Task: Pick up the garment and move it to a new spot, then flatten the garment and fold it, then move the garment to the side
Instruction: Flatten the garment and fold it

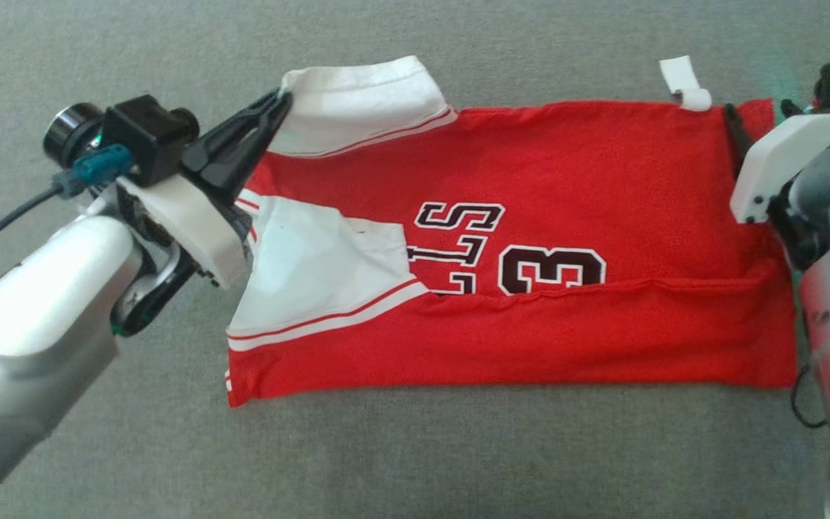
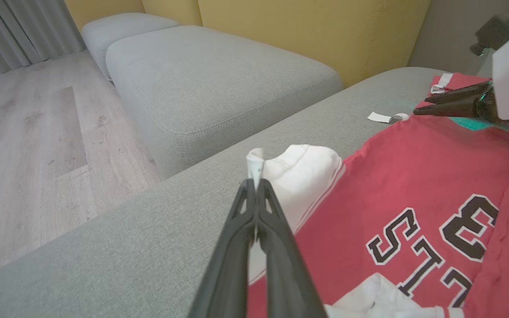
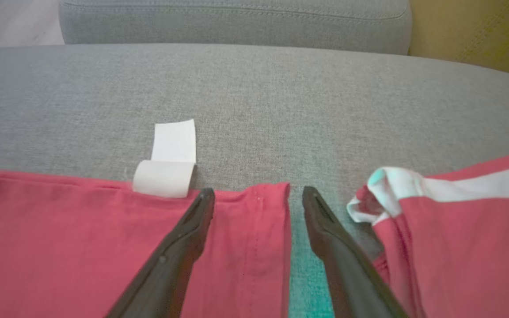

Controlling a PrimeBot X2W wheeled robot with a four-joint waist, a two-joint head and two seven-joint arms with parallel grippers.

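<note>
Red printed fabric jersey [image 1: 602, 173]: fold step. Left gripper [image 2: 254, 184] pinches white sleeve [image 1: 364, 101], ten o'clock; right gripper [image 3: 258, 196] gapes empty, three o'clock. Next, likely: carry sleeve inward.

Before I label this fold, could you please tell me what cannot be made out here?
- Head view: jersey lettering partly covered by its folded-up red flap and white sleeve.
- Head view: right hand mostly behind its white wrist housing.
- Right wrist view: any print on the white tag, too small.

Head view looks straight down; wrist views low, close — all share garment [image 1: 566, 158].
</note>
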